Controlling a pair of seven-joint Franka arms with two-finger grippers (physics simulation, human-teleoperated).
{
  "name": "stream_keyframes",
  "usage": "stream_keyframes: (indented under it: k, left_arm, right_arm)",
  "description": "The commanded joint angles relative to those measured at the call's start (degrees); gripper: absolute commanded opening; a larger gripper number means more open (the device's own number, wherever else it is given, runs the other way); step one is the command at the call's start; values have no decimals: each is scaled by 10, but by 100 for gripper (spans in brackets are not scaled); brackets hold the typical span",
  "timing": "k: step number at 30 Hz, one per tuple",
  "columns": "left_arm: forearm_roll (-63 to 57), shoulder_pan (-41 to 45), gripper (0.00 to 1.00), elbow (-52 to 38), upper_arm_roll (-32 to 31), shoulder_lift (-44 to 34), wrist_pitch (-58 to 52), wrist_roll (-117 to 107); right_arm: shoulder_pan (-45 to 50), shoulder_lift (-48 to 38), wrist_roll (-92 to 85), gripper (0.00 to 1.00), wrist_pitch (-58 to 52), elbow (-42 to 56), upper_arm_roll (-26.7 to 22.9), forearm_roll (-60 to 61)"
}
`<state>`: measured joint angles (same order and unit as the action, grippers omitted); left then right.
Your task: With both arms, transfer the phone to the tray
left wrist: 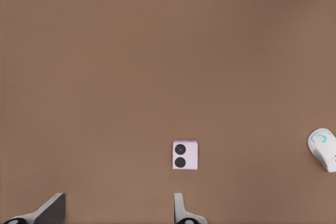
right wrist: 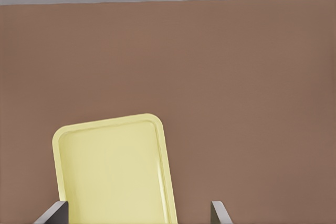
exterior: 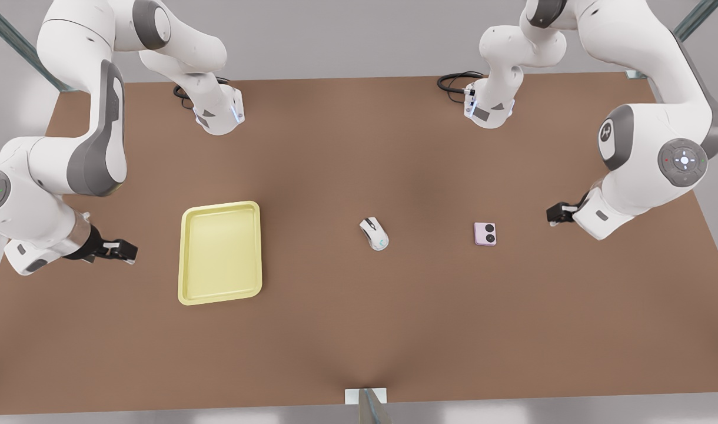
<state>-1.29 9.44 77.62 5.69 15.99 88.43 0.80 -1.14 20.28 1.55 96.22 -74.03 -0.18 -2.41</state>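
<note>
Phone (exterior: 485, 234) sits flat between the mouse (exterior: 374, 233) and your wide-open left gripper (exterior: 558, 213), tray (exterior: 220, 252) beyond the mouse by the right gripper (exterior: 116, 251), also open, so a sloppy handoff might drop it.

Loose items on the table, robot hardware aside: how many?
3. Tray toward the front view's left, mouse mid-table, phone toward the right. All lie apart, none held.
</note>
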Motion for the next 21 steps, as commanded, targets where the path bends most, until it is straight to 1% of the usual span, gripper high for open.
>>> stream_keyframes:
  k: [1,3,6,9,12,16,21]
  left_arm:
    - [0,1,100,1,-1,2,16,10]
    - [10,14,100,5,-3,28,37,3]
    - [38,51,100,120,-4,39,167,-28]
    - [39,71,100,286,-5,20,367,-85]
    - [51,73,100,368,-8,35,479,-102]
    - [52,71,100,412,-7,65,547,-103]
    - [52,71,100,441,-3,73,555,-97]
  right_arm:
    - [0,-1,6,100,12,0,0,0]
    - [0,-1,6,100,12,0,0,0]
    - [0,-1,6,100,12,0,0,0]
    - [0,-1,6,100,12,0,-1,0]
    - [0,-2,6,100,12,0,0,0]
    - [0,-1,6,100,12,0,0,0]
    - [0,-1,6,100,12,0,0,0]
